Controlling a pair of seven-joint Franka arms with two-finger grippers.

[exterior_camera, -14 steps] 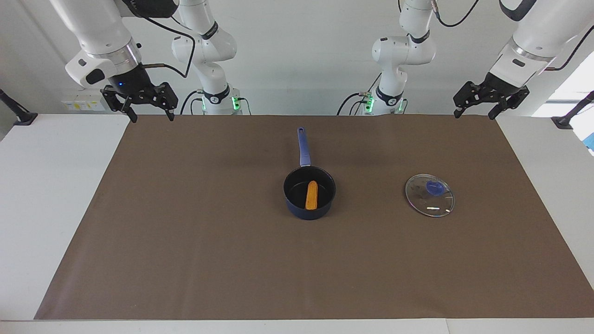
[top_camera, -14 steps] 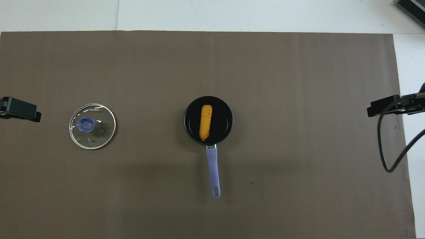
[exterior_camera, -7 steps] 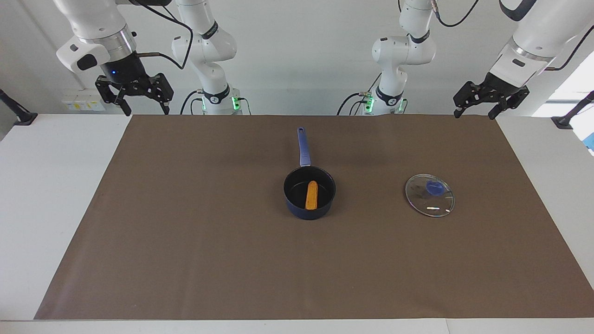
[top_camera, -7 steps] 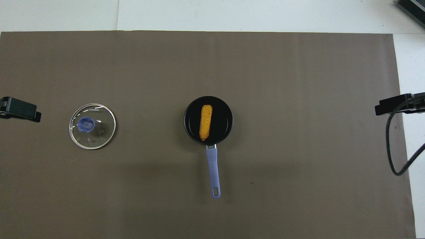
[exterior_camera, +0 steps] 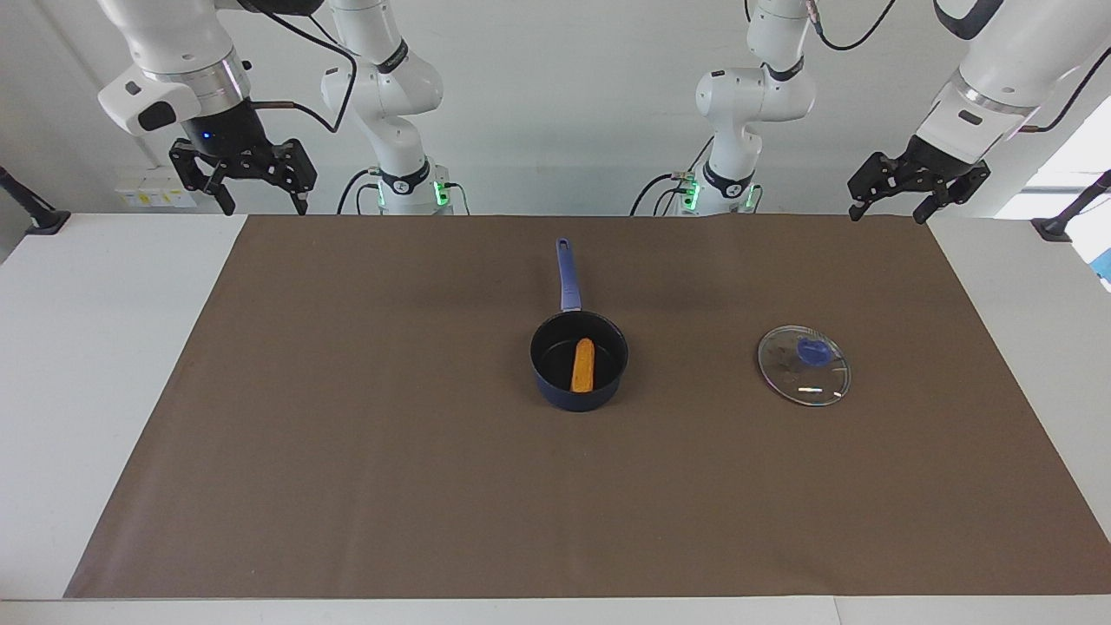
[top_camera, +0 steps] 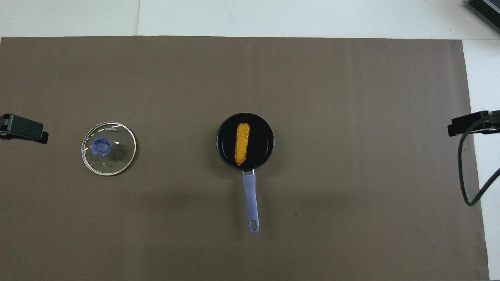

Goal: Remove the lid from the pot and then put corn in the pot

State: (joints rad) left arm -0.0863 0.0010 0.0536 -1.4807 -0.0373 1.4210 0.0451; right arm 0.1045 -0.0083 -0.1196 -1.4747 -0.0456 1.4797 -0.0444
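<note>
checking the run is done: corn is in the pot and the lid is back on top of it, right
Not quite. The corn is in the pot, but the lid is not on it: it lies flat on the mat beside the pot, toward the left arm's end, as the overhead view shows.

Corn (exterior_camera: 582, 365) in navy pot (exterior_camera: 555, 382) mid-mat, glass lid (exterior_camera: 804, 365) flat beside, apart

A clear, glossy glass lid (exterior_camera: 804, 365) is seen, a bumpy-surfaced corn (exterior_camera: 582, 365), a smooth dark pot (exterior_camera: 547, 386), and a matt brown mat (exterior_camera: 347, 434).
</note>
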